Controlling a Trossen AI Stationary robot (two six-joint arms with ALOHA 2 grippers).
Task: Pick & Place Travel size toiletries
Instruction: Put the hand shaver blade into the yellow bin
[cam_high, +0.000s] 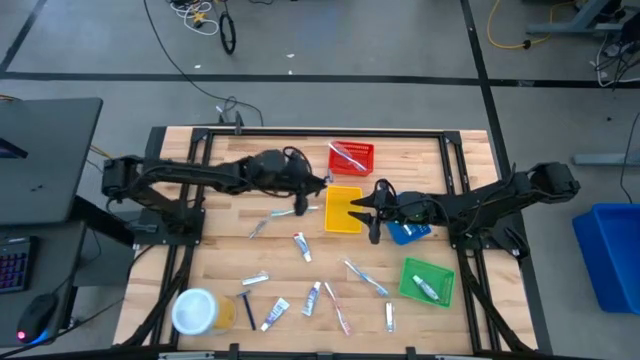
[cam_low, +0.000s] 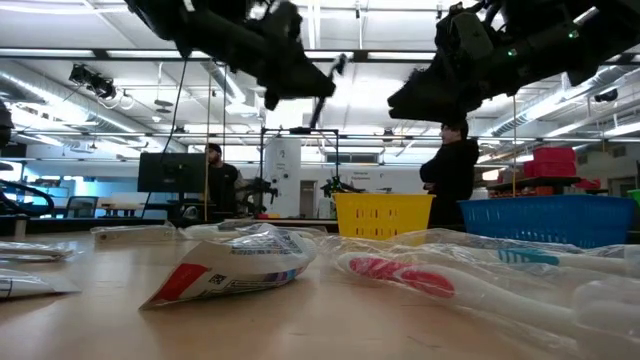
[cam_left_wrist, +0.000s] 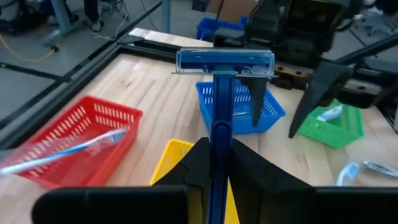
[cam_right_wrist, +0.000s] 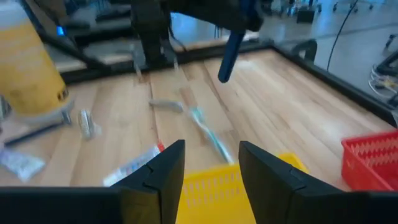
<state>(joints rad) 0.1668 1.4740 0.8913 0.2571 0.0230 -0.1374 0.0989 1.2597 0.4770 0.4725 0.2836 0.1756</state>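
Observation:
My left gripper (cam_high: 312, 186) (cam_left_wrist: 214, 146) hangs above the table between the red tray (cam_high: 352, 157) and the yellow tray (cam_high: 343, 212), shut on a blue razor (cam_left_wrist: 225, 62). My right gripper (cam_high: 365, 207) (cam_right_wrist: 211, 149) is open over the yellow tray's right side and touches nothing. Small white tubes (cam_high: 302, 245), pale toothbrushes (cam_high: 365, 277) and a black razor (cam_high: 246, 308) lie flat on the wood nearer the front edge. One toothbrush (cam_left_wrist: 68, 152) rests in the red tray, and a tube (cam_high: 427, 288) lies in the green tray (cam_high: 428, 280). My left gripper pinches the blue razor by its handle (cam_left_wrist: 217, 134) between the two fingers, the handle standing upright across them. The razor's head (cam_left_wrist: 225, 62) points up above the fingertips. The razor is lifted clear of the table.
The blue tray (cam_high: 408, 232) sits under my right arm, and the green tray lies toward the front right. A large white-topped yellow tub (cam_high: 195, 310) stands at the front left corner. Black frame rails (cam_high: 300, 130) border the table. People stand in the room beyond.

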